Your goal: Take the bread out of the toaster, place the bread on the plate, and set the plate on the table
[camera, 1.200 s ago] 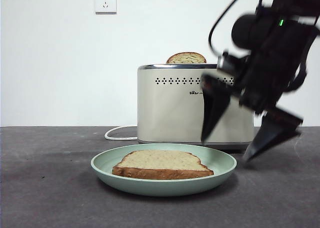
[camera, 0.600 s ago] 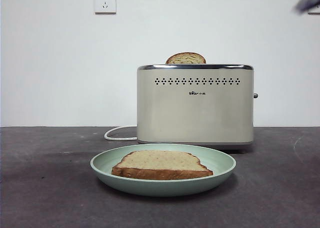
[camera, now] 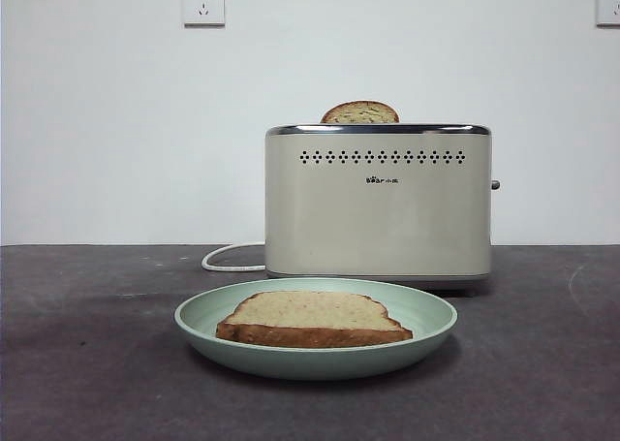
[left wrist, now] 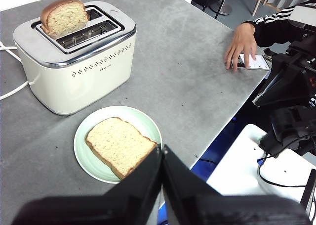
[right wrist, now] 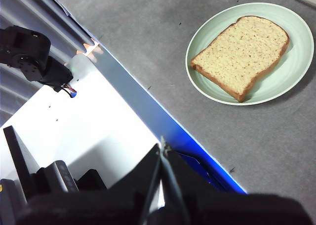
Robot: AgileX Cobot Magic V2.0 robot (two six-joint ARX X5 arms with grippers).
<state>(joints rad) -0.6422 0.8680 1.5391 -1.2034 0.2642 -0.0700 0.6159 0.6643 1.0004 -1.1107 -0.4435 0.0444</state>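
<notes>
The pale green plate rests on the dark table in front of the cream toaster. One slice of bread lies flat on the plate. A second slice stands in the toaster's far slot. The left wrist view shows the toaster, its slice, the plate and the flat slice. My left gripper is shut and empty, high above the table's edge. My right gripper is shut and empty, well off the plate and its bread.
A white cord runs from the toaster's left. A person's hand rests at the table's edge. The other arm's black body stands beyond that edge. No arm shows in the front view.
The arm that hung open at the right in front of the toaster has risen out of the front view. The plate, bread and toaster have not moved.
</notes>
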